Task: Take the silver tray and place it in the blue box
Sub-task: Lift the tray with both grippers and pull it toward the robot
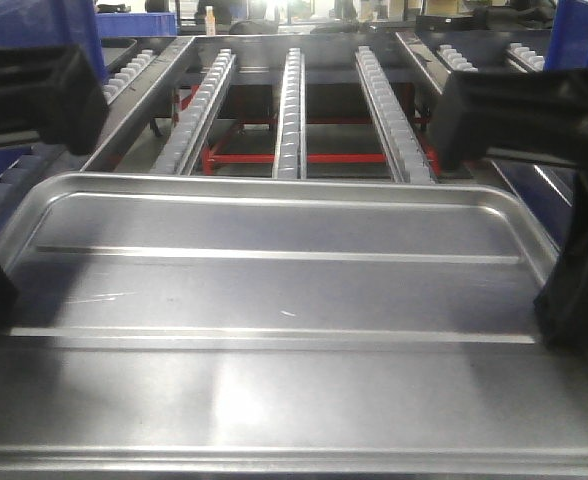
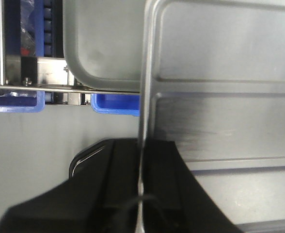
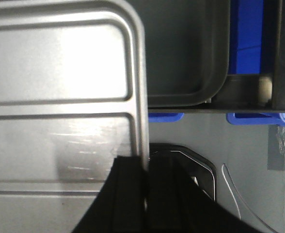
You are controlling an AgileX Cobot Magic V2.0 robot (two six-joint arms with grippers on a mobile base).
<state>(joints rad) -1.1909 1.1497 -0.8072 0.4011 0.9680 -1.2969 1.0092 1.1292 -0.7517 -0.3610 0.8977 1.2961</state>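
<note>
The tray fills the near field, face up and roughly level. Its long axis runs 9 to 3 o'clock, and its two ridges run the same way. It hangs between the arms, held by its short ends. At 9 o'clock the left gripper is pinched on the rim, one black finger inside it and one outside. At 3 o'clock the right gripper is clamped on the opposite rim in the same way. The metal is dull grey with rounded corners, a sloped rim and a recessed centre. It shows fine scratches and a bright glare patch near the front edge. Grey floor shows past both ends in the wrist views. Just beyond the far long edge at 12 o'clock stands a rack of roller rails on a red frame. A darker tray lies on the rack by the right corner, and a grey one by the left. Farthest off, a blue box stands at 1 o'clock, and another blue one at 11 o'clock.
</note>
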